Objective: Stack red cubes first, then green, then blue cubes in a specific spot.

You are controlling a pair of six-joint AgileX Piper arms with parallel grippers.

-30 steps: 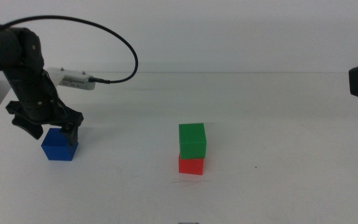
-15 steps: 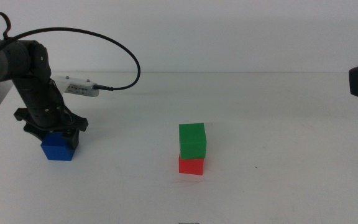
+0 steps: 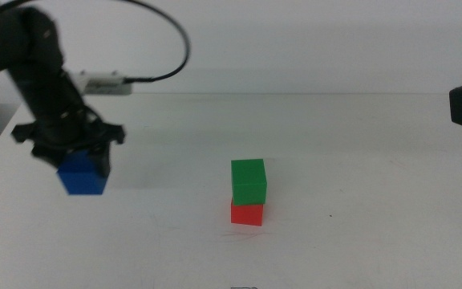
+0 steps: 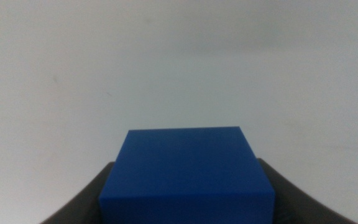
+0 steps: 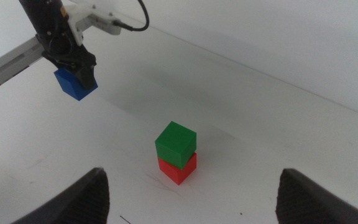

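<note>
Middle view: the left gripper [image 3: 77, 160] sits at the left of the frame, its two dark jaws closed on the blue cube [image 3: 83, 177], which hangs clear of the white table [image 3: 359, 233]. A black cable [image 3: 163, 40] loops from the arm across the upper left. Near the centre, slightly below the middle, the green cube [image 3: 248, 181] rests squarely on the red cube [image 3: 246, 213]. Part of the right arm shows as a dark block at the right edge.

Left wrist view: the blue cube [image 4: 187, 174] fills the lower centre of the frame, with a dark jaw pressed against each side; plain tabletop lies beyond it.

Right wrist view: the right gripper [image 5: 191, 199] waits with its jaws spread wide, one at each lower corner. The green cube [image 5: 175, 143] on the red cube [image 5: 179, 168] sits just below centre. At the upper left the left gripper [image 5: 73, 65] holds the blue cube [image 5: 73, 86], apparently off the surface, though the gap is hard to judge here.
</note>
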